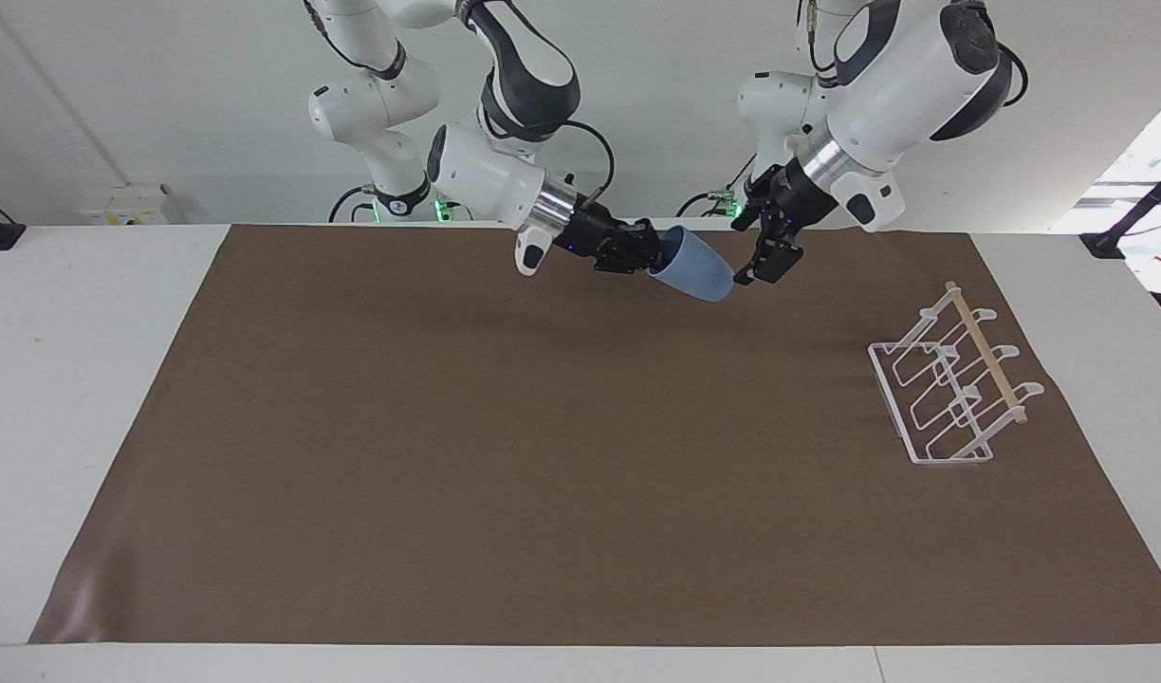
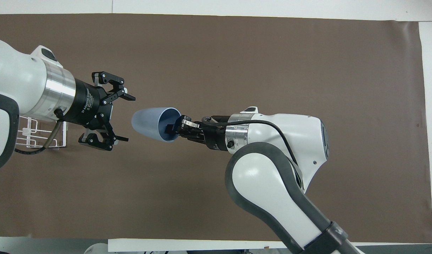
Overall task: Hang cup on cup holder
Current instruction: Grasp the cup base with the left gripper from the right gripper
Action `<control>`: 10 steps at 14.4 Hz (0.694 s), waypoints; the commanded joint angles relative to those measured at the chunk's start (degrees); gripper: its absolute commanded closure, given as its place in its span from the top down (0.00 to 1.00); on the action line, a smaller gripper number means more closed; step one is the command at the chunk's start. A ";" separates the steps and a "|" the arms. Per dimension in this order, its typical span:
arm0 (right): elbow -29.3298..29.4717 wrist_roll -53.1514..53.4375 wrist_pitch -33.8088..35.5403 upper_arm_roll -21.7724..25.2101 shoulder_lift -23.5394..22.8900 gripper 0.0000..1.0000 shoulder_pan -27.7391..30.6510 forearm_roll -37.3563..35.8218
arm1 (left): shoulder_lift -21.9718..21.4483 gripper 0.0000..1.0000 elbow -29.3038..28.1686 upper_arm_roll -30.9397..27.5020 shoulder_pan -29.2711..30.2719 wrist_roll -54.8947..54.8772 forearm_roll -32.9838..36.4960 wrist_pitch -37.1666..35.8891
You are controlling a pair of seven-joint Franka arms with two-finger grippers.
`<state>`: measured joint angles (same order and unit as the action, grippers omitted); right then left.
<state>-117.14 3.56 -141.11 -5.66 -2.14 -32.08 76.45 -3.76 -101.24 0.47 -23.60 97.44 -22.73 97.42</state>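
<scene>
Right gripper (image 1: 649, 254) is clamped on the rim of the cup (image 1: 696, 267): one finger inside the mouth, one outside on the wall. Cup is light blue, held on its side in the air over the brown mat (image 1: 505, 455), mouth facing back at the right arm's wrist, closed bottom pointing at the left gripper (image 1: 765, 264). It sits a bit tilted, bottom end lower than the rim in the facing view.

Left gripper is up in the air too, fingers spread wide, nothing between them. In the overhead view its two fingertips (image 2: 128, 97) stand either side of the line to the cup's bottom, just short of it, small gap visible. In the facing view the gripper looks right against the cup's bottom end; can't tell contact from that angle, but overhead says apart.

Both grippers are over the part of the mat close to the robots, roughly mid-desk.

Cup holder (image 1: 950, 389) stands on the mat toward the left arm's end of the desk (image 1: 87, 398), well apart from the cup. White wire frame, wooden rod (image 1: 988, 353) across the top, no cup on it. In the overhead view the left arm's wrist covers most of it.
</scene>
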 commanded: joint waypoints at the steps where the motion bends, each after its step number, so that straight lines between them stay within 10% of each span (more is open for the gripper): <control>1: -0.19 1.18 -2.85 0.12 0.04 0.00 -2.36 1.24 | -1.16 1.00 -3.34 -0.39 -2.33 -0.93 -1.18 3.73; 8: -0.02 1.27 -2.86 0.12 -0.05 0.00 -2.46 1.24 | -0.81 0.97 -9.85 -0.38 -3.21 -13.50 -5.31 8.75; 10: 0.16 1.27 -2.68 0.12 -0.14 0.00 -2.11 1.24 | -0.81 0.00 -9.85 -0.56 -3.56 -13.41 -5.57 8.76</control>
<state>-117.33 4.70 -143.40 -5.47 -2.41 -34.47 76.47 -3.58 -109.49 0.67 -25.99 85.16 -27.14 104.83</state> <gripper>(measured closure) 0.956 0.040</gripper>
